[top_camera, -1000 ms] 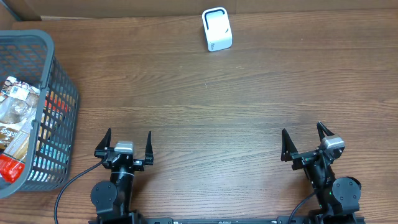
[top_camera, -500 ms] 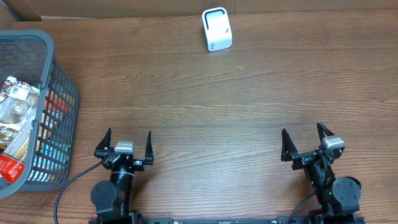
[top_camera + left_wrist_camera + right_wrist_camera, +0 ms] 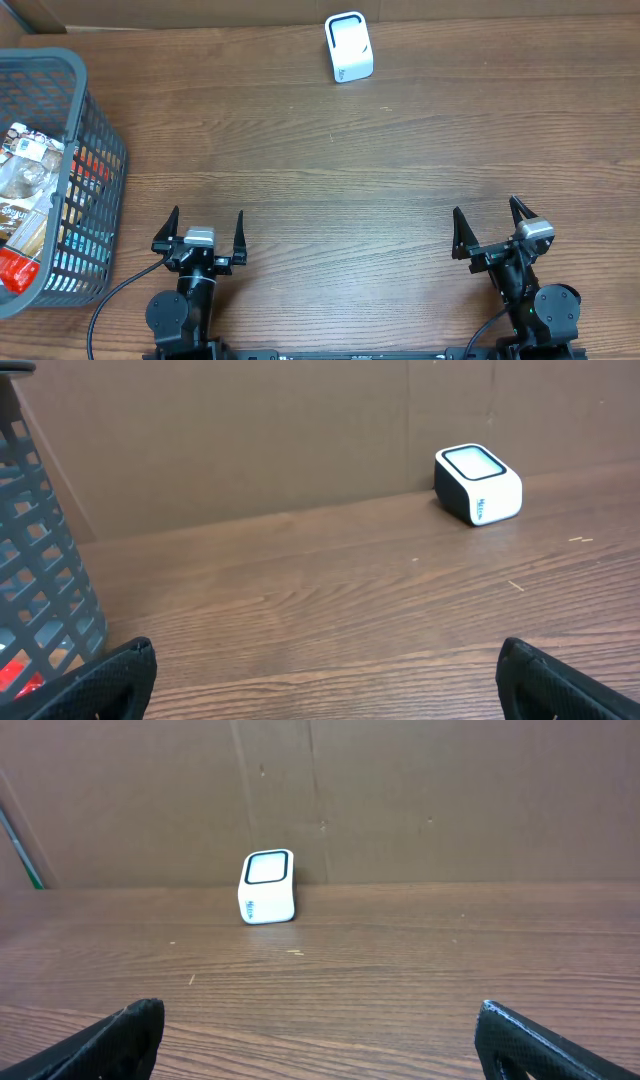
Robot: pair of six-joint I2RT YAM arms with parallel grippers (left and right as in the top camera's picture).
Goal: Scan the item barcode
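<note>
The task is judged to be at its very start: nothing is held, and no item is out of the basket yet. The left claw (image 3: 206,220) is seen well above the table (image 3: 350,180) at its near edge, its fingers spread wide apart and empty. The right claw (image 3: 486,214) is likewise spread wide, with nothing between its fingers. The items to be scanned, a crowd of packets (image 3: 25,190), are found in a grey mesh basket (image 3: 105,150), which is set ahead of the left claw and to its left, well apart from the right claw. The scanner (image 3: 349,47), a small white box with a dark-rimmed window on its top, is placed far ahead of both claws, off to the right of the left claw and off to the left of the right one, close to the cardboard wall (image 3: 400,800). The picking step is therefore taken to be the one in hand. The left claw is judged the better placed for it. It would need to be carried forward and leftward over the basket rim, lowered onto a single packet and closed there. After that, the packet's barcode would have to be turned toward the scanner window. No barcode can be made out among the packets, which are small and partly cut off at the frame edge, so the best one to take first cannot be told.
</note>
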